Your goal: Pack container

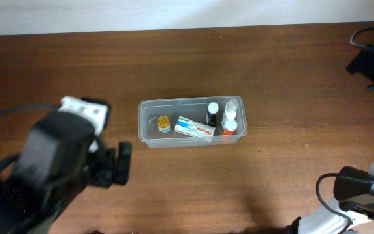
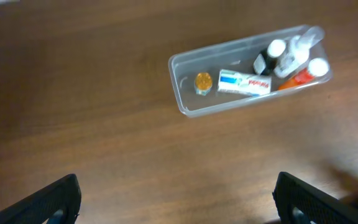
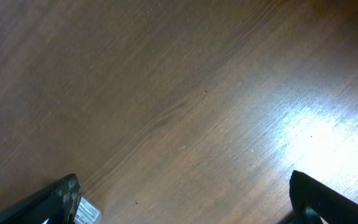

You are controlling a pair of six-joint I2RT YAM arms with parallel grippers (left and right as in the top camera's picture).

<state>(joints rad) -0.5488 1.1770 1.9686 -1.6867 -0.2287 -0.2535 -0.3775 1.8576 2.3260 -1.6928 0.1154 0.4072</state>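
The container (image 1: 147, 133) is seen at the middle of the desk (image 1: 271, 71), already loaded: a gold-lidded jar (image 1: 163, 123), a white-and-blue tube (image 1: 193, 128) and small bottles (image 1: 230, 127) lie inside. Nothing loose is seen around it, so packing is judged nearly done. The left gripper (image 2: 178, 202), back toward the left edge, and the right gripper (image 3: 188, 202), over bare wood, are both spread wide and empty

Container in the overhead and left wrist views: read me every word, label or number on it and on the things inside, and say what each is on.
No text can be read for certain.
white and blue box: red lettering, too blurred to read.
black bottle: any label is too small to read.
clear bottle: no print can be made out.
orange bottle: no print can be made out.
gold-lidded jar: no print visible.
container: no print visible.
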